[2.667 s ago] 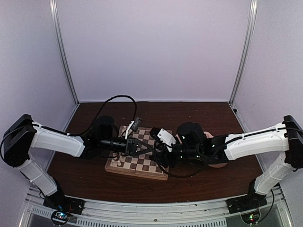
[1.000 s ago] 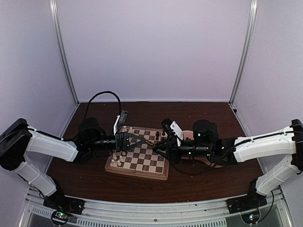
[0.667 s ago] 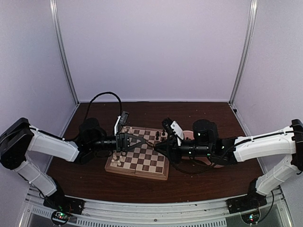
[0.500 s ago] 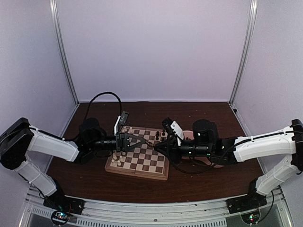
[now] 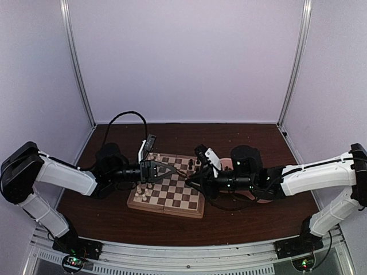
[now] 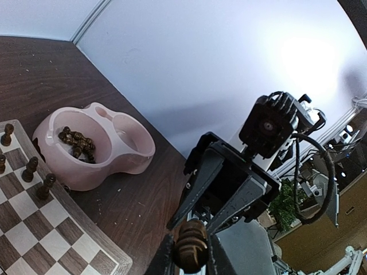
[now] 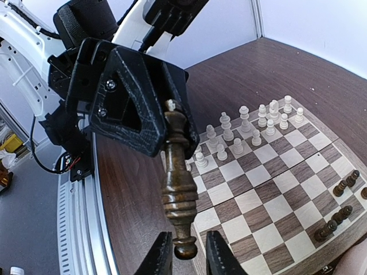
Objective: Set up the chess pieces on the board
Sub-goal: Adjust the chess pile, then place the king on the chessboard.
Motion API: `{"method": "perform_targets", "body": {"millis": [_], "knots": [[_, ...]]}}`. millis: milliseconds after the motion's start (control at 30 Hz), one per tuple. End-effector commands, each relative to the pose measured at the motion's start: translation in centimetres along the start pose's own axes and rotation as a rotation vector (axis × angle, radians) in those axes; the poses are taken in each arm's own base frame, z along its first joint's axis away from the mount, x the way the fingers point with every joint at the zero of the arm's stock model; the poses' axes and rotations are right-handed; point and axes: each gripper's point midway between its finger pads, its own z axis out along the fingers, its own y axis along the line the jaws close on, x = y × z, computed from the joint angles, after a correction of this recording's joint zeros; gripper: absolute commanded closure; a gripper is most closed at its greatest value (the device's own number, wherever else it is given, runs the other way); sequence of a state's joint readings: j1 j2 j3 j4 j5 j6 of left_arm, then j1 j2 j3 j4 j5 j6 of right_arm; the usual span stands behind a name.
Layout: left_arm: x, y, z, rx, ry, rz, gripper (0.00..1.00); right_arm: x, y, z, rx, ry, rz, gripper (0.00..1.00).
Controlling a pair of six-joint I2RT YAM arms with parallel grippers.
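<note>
Sharing dark piece (image 7: 175, 189): left gripper (image 6: 191, 252) clamped on it, right gripper (image 7: 183, 252) hold at head unclear; slip could topple pawns (image 5: 192, 165) at board (image 5: 166, 209) 1 o'clock.

High rear view looking down, close wrist views facing each other, board (image 5: 172, 197) shared

Robot lab cell: blank lilac walls (image 5: 183, 57), aluminium frame posts (image 5: 294, 63), dark wooden table (image 5: 229, 137)

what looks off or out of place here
One dark piece is off the board, held sideways in the air: the left gripper grips one end, and its rounded head sits between the fingers of the right gripper. Nothing on the board looks toppled.
</note>
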State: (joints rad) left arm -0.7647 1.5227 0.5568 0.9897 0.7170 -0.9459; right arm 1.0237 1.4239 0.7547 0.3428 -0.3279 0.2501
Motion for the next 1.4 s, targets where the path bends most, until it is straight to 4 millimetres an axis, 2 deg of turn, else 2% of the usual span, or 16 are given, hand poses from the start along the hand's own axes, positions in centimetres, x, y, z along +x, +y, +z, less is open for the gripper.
{"method": "perform_targets", "body": {"millis": [0,167,333,533,700,833,1033,1200,1367], "knots": [[-0.9,-0.9,0.0,0.050,-0.026,0.029,0.90,-1.5,0.5,-0.1,-0.028,-0.044,0.002,0.80],[-1.0,-0.9,0.0,0.043,-0.024,0.032,0.89,-1.5,0.4,-0.2,-0.026,-0.045,0.001,0.87],[-1.1,-0.2,-0.5,-0.017,-0.023,0.058,0.90,-1.4,-0.6,-0.1,0.026,-0.038,0.008,0.89],[-1.0,1.4,-1.4,-0.160,-0.015,0.106,0.90,-1.8,-2.8,-1.1,0.120,-0.072,0.039,0.95],[-0.5,3.0,-1.7,-0.271,0.033,0.152,0.90,-1.8,-6.0,-2.5,0.270,-0.095,0.075,0.93],[0.4,4.6,-1.0,-0.390,0.121,0.229,0.90,-1.8,-7.7,-3.6,0.342,-0.118,0.109,0.94],[2.9,4.9,1.4,-0.499,0.305,0.413,0.91,-1.3,-9.3,-4.4,0.403,-0.139,0.140,0.93],[4.2,5.7,3.3,-0.536,0.422,0.480,0.90,-0.8,-10.5,-4.5,0.446,-0.140,0.174,0.93],[5.7,8.9,4.4,-0.633,0.584,0.465,0.90,-0.6,-11.0,-4.8,0.455,-0.150,0.191,0.93]]}}
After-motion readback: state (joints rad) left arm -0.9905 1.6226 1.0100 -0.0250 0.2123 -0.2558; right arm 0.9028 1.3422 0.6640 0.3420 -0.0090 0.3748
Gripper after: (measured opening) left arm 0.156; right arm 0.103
